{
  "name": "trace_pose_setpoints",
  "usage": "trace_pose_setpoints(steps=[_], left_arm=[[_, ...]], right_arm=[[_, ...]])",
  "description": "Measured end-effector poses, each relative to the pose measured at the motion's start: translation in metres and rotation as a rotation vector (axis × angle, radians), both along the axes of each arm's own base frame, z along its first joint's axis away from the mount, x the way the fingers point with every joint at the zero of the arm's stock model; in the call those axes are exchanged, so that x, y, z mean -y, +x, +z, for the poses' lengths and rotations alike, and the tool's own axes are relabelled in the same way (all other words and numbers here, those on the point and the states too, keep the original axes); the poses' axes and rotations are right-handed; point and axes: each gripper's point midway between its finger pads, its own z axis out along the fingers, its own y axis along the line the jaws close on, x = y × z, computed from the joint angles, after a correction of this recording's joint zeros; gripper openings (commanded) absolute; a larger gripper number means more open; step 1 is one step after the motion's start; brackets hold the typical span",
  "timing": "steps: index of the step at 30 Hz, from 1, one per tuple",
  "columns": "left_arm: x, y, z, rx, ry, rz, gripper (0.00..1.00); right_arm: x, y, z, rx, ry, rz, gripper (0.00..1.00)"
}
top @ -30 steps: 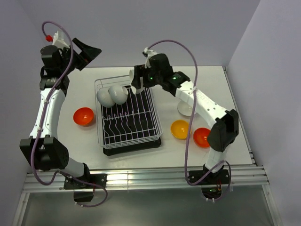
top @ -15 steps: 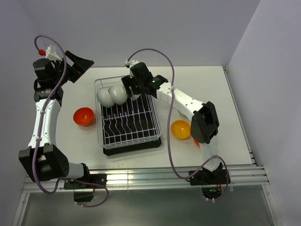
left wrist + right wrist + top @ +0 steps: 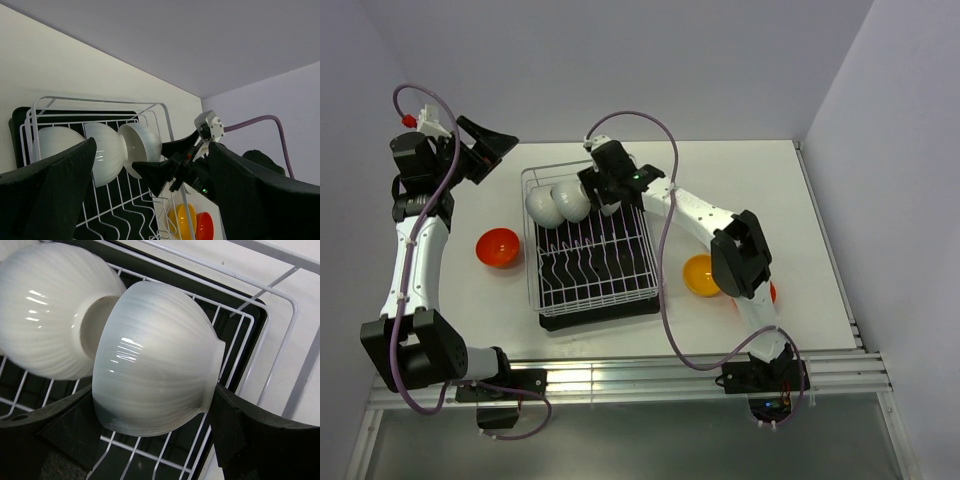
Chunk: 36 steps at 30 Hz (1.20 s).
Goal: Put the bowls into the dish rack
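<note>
Two white bowls [image 3: 542, 207] sit racked; my right gripper [image 3: 603, 190] pinches a third bowl [image 3: 155, 370] at the dish rack [image 3: 650, 262]; left gripper [image 3: 490, 143] spread, empty. Red bowl [image 3: 498, 248], yellow bowl [image 3: 701, 274] not yet loaded.

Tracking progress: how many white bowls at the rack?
3. Two glossy white bowls sit at the white wire dish rack's far end; the third bowl is in the right gripper beside them. More may be hidden.

Dish rack [image 3: 590, 250] sits left of centre on the worktop [image 3: 800, 200]: first bowl [image 3: 542, 207] in its far-left corner, second bowl [image 3: 572, 201] touching it rightward, third bowl [image 3: 155, 360] next right, fourth bowl [image 3: 498, 247] on the worktop left of rack, fifth bowl [image 3: 701, 274] and sixth bowl [image 3: 204, 227] right of rack.
</note>
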Motion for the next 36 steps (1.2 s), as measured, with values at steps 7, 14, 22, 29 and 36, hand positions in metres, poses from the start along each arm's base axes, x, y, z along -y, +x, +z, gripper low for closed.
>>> trace_pose_setpoints(steps=[7,14,22,29,36], left_arm=[[-0.002,0.000,0.000,0.000,0.000,0.005,1.00],[-0.004,0.000,0.000,0.000,0.000,0.009,1.00],[-0.005,0.000,0.000,0.000,0.000,0.011,0.99],[-0.004,0.000,0.000,0.000,-0.001,0.008,1.00],[-0.004,0.000,0.000,0.001,-0.001,0.008,1.00]], right_arm=[[-0.010,0.007,-0.009,0.028,-0.022,-0.007,0.00],[-0.016,0.010,-0.013,0.043,-0.049,0.000,0.55],[-0.018,0.007,-0.013,0.034,-0.053,0.020,0.91],[-0.027,0.000,-0.011,0.024,-0.039,0.052,1.00],[-0.031,-0.005,-0.012,0.013,-0.030,0.069,1.00]])
